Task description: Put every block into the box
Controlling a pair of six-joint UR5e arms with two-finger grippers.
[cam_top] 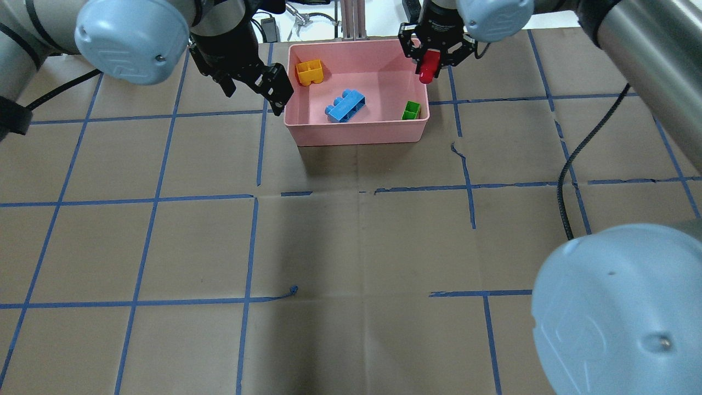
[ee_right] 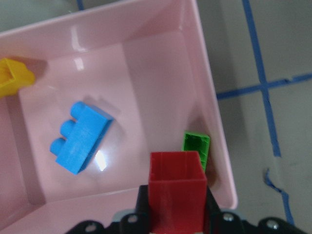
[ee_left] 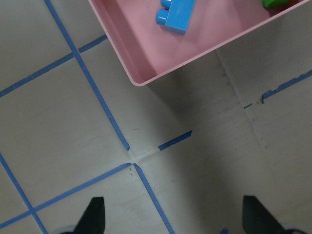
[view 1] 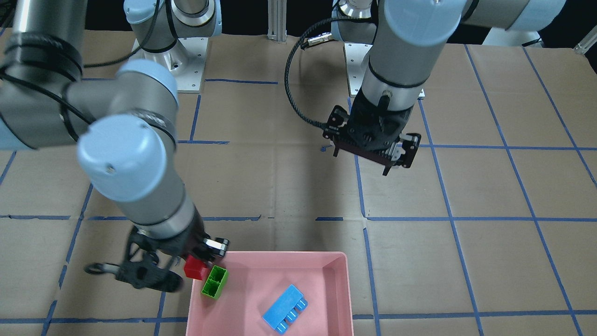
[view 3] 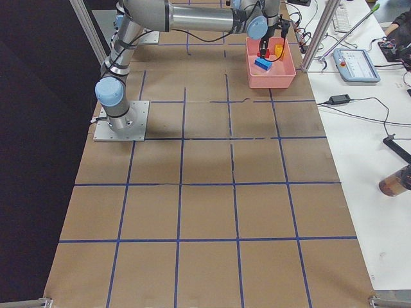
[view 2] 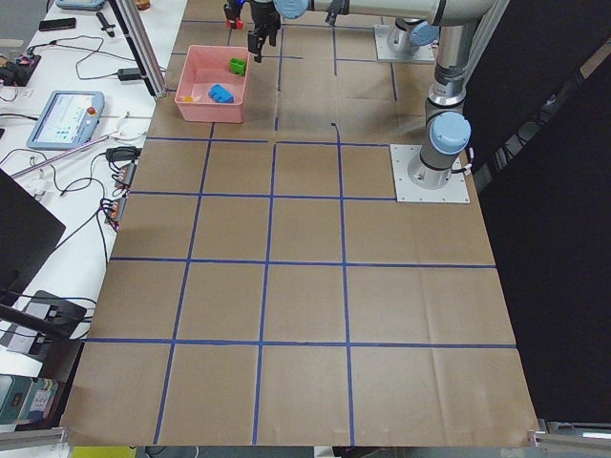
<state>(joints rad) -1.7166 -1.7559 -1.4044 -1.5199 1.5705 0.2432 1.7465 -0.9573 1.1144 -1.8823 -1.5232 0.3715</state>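
Note:
The pink box [cam_top: 373, 77] stands at the table's far side. In it lie the yellow block [cam_top: 309, 72], the blue block [cam_top: 345, 105] and the green block [cam_top: 411, 111]. My right gripper [cam_top: 429, 65] is shut on the red block [cam_top: 426, 74] and holds it above the box's right rim, near the green block [ee_right: 197, 148]. The right wrist view shows the red block [ee_right: 176, 192] between the fingers. My left gripper [cam_top: 256, 90] is open and empty, raised just left of the box. Its fingertips [ee_left: 95, 214] show wide apart over the paper.
Brown paper with a blue tape grid [cam_top: 252, 197] covers the table. The arm bases [view 1: 179, 70] stand at the robot's side. A black cable [view 1: 298, 93] hangs by the left wrist. A side bench with tablets and cables [view 2: 67, 114] runs past the box.

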